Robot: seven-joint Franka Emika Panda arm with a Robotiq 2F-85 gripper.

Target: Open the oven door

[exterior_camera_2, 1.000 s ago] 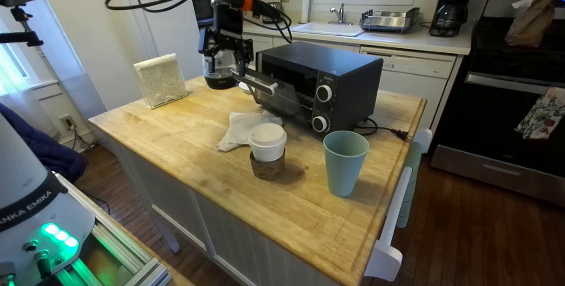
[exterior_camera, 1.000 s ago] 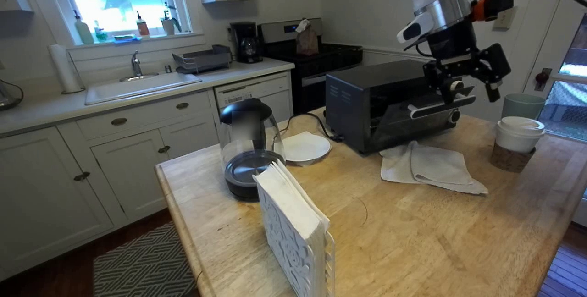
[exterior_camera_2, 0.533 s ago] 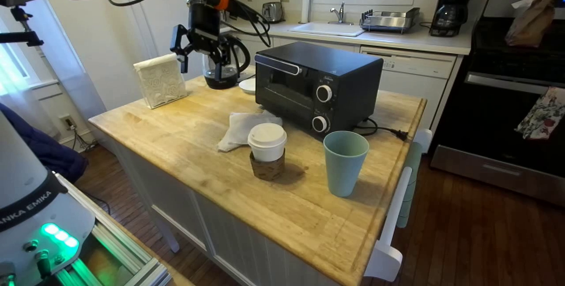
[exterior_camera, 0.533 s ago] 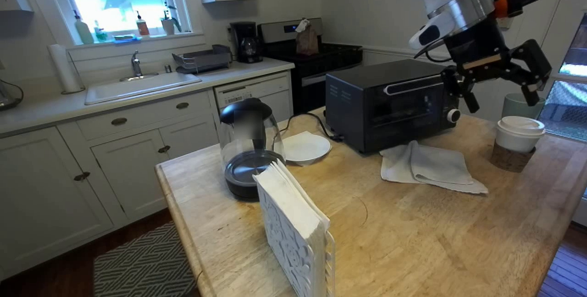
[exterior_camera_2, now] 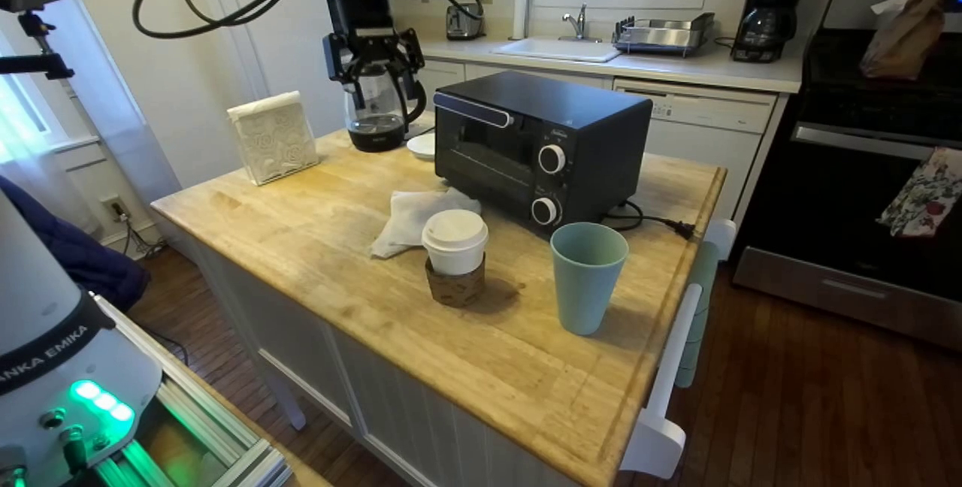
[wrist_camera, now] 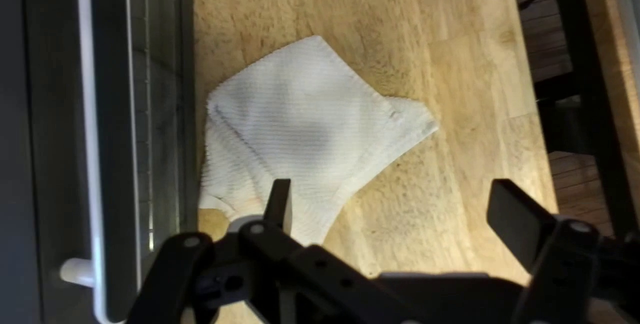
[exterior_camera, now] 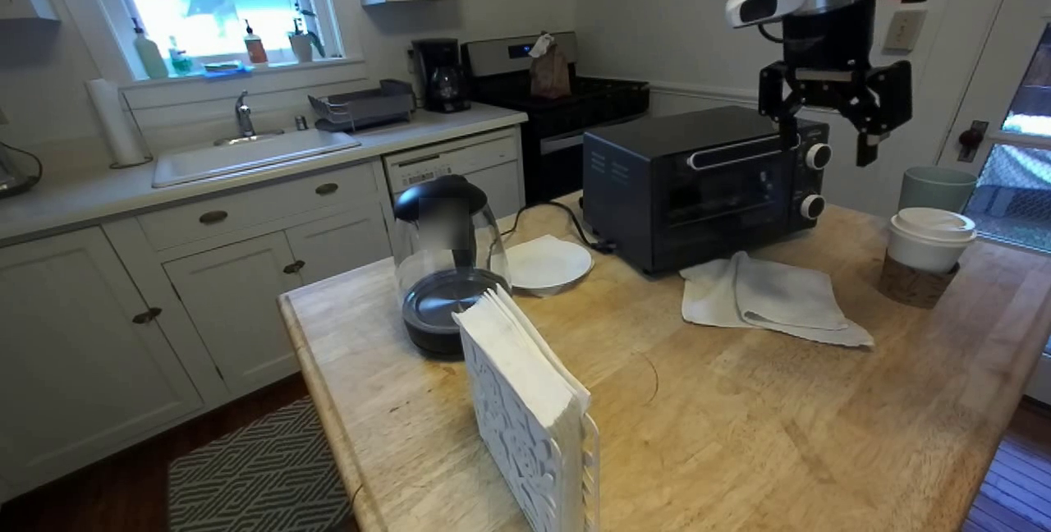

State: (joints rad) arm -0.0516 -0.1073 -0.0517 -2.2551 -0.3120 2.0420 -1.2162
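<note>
The black toaster oven (exterior_camera: 681,134) stands on the wooden table, and in both exterior views its glass door (exterior_camera_2: 481,145) is shut upright. The silver bar handle (exterior_camera_2: 473,109) runs along the door's top edge. It also shows along the left of the wrist view (wrist_camera: 90,129). My gripper (exterior_camera: 828,148) is open and empty, pointing down in front of the oven. In the wrist view the gripper (wrist_camera: 395,204) has its fingers wide apart over cloth and table, to the right of the handle and apart from it.
A white cloth (exterior_camera: 772,302) lies before the oven. A lidded paper cup (exterior_camera_2: 455,246) and a green cup (exterior_camera_2: 588,276) stand near it. A glass kettle (exterior_camera: 452,269), a plate (exterior_camera: 546,265) and a napkin holder (exterior_camera: 525,401) stand at the table's other end.
A second ago the door was tilted partly open with the gripper at its handle. By half a second ago it was shut and the gripper away, tilted. Now the gripper is upright, nearer the oven.
</note>
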